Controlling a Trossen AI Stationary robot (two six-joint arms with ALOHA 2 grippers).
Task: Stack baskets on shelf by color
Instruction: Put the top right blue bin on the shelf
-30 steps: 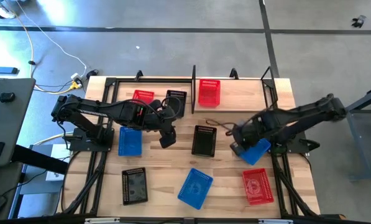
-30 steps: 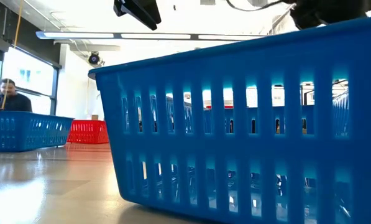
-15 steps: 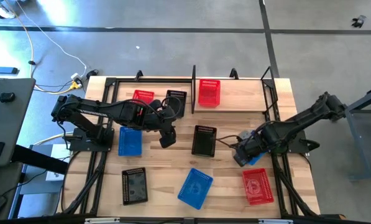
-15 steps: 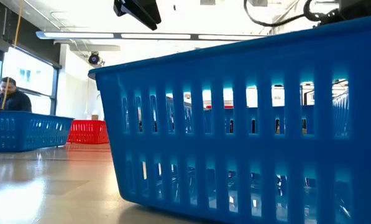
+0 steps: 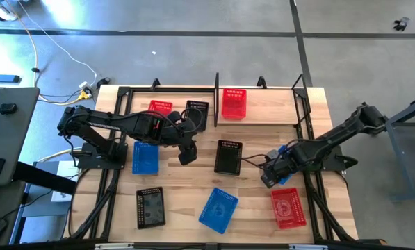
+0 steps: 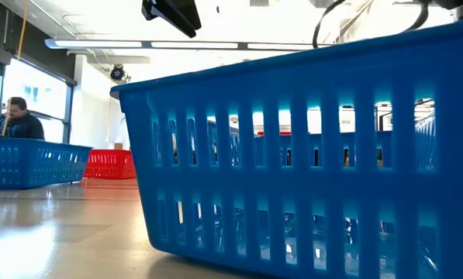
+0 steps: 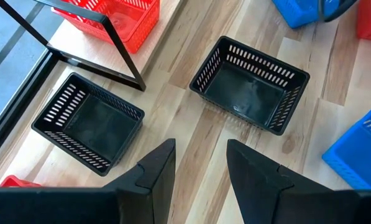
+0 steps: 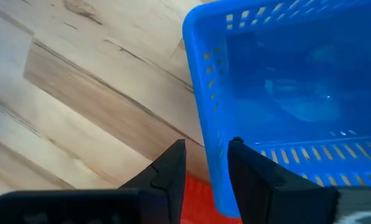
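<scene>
Your right claw [image 8: 205, 163] straddles the rim of a blue basket [image 8: 297, 93]: one finger sits outside the wall, the other inside, but it is not yet closed on that wall. From above, this claw [image 5: 272, 173] hangs low over the desk [image 5: 186, 194] on the right side, with only a sliver of that blue basket showing beside it and a red basket [image 5: 288, 207] lying just in front of it.

Your left claw [image 7: 201, 163] stands open with a narrow gap and holds nothing. It hovers over bare wood near the desk's middle [image 5: 187, 154]. Ahead of it lie two black baskets, one [image 7: 250, 84] in the open, the other [image 7: 89, 121] next to the shelf post [image 7: 120, 53].

On the shelf [image 5: 263, 111] at the far edge sits one red basket [image 5: 233, 102]. Beside the shelf are another red basket [image 5: 160, 107] and that black one [image 5: 197, 111]. A second blue basket [image 5: 145, 157] lies by the left arm's base. Along the near edge you have a third black basket [image 5: 150, 207] and a third blue one [image 5: 218, 209], tilted askew. The blue one fills the low view [image 6: 316, 155].
</scene>
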